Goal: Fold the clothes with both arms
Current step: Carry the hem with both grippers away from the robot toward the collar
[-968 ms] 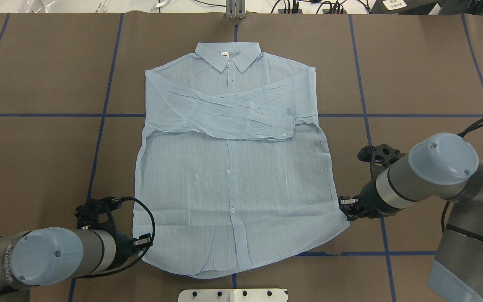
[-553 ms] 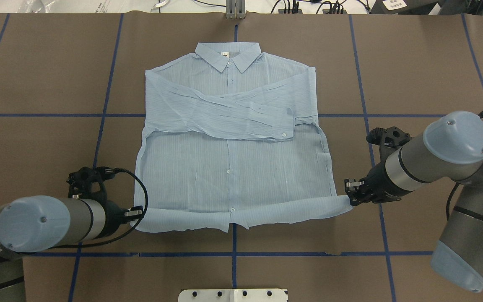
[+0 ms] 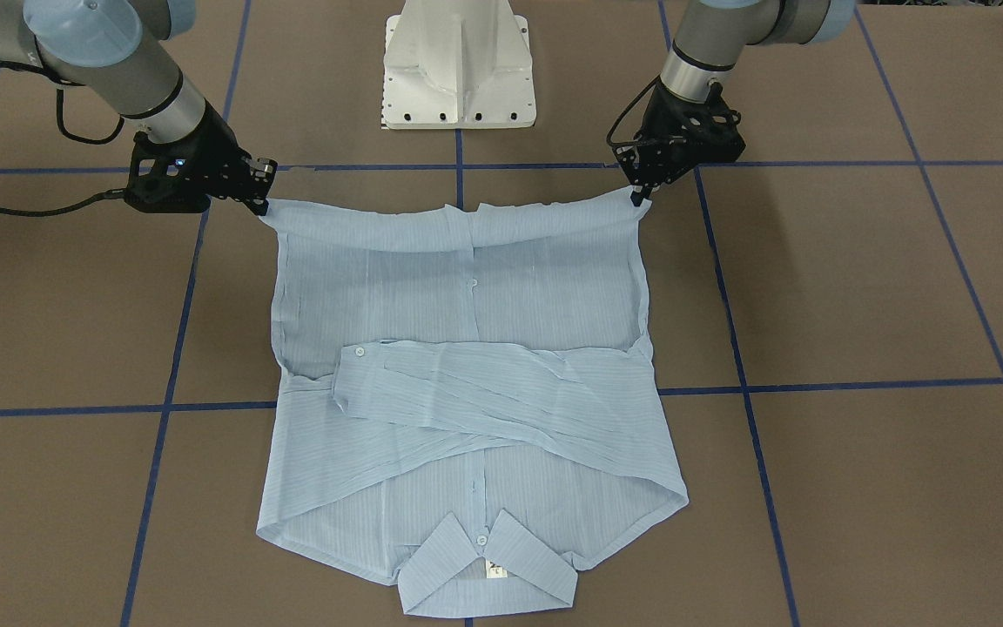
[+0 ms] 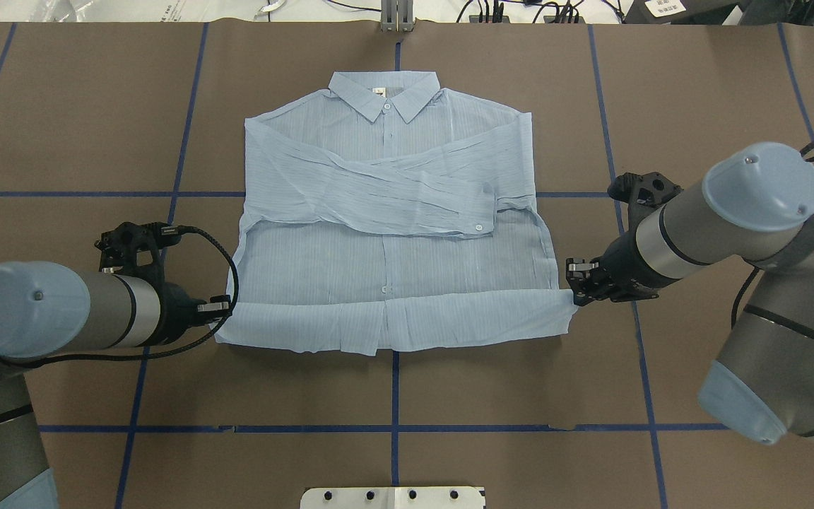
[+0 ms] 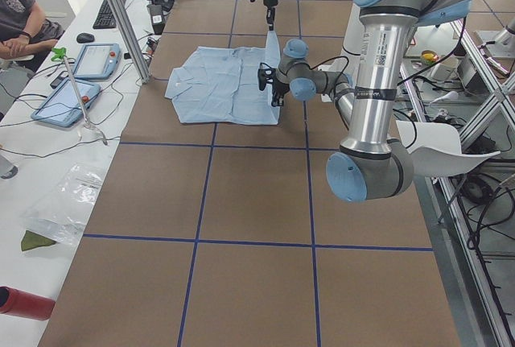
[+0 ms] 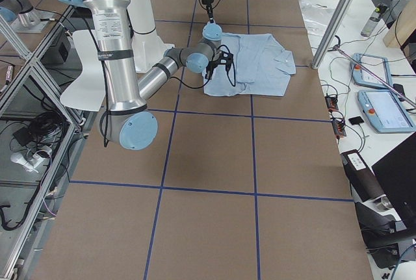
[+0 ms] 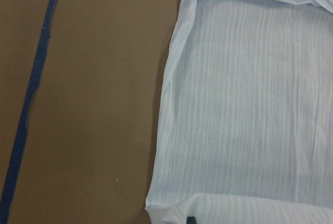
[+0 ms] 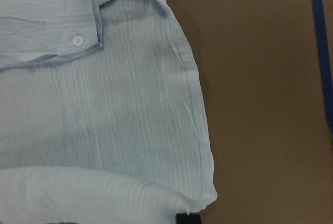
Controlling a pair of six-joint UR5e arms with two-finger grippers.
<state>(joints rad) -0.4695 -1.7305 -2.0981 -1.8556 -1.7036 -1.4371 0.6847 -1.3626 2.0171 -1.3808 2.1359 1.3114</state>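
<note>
My left black two-finger gripper (image 4: 223,309) is clamped on the near-left hem corner of the thin light-blue striped long-sleeved shirt (image 4: 386,261). My right black two-finger gripper (image 4: 574,288) is clamped on the near-right hem corner. Both sit low over the brown paper-covered table (image 4: 61,127), fingers pinched together with cloth between them. Each wrist view shows only 1 dark fingertip at the bottom edge, under rolled cloth.

The shirt lies front-up mid-table. Its pointed collar (image 4: 384,95) is at the edge far from me, with a white neck label (image 4: 379,90) visible inside. The 2 sleeves (image 4: 379,194) are folded across the chest and cross each other. The top one ends toward my right in a cuff with 1 small white button (image 4: 479,227).

The hem is turned up over the lower front as a flat band (image 4: 393,322) running between my 2 grippers, wrinkled at the middle placket. 1 placket button (image 4: 384,289) shows just above the band. The shirt lies over the blue tape lines (image 4: 96,193) that grid the table.

My grey left arm (image 4: 61,318) and grey right arm (image 4: 718,212), both with light-blue caps, reach in from opposite sides. The white pedestal base (image 3: 458,61) stands near the band, apart from the cloth.

In the left side view a seated person (image 5: 20,17) is at a white bench beside the table, with 2 tablets (image 5: 96,61) on it
</note>
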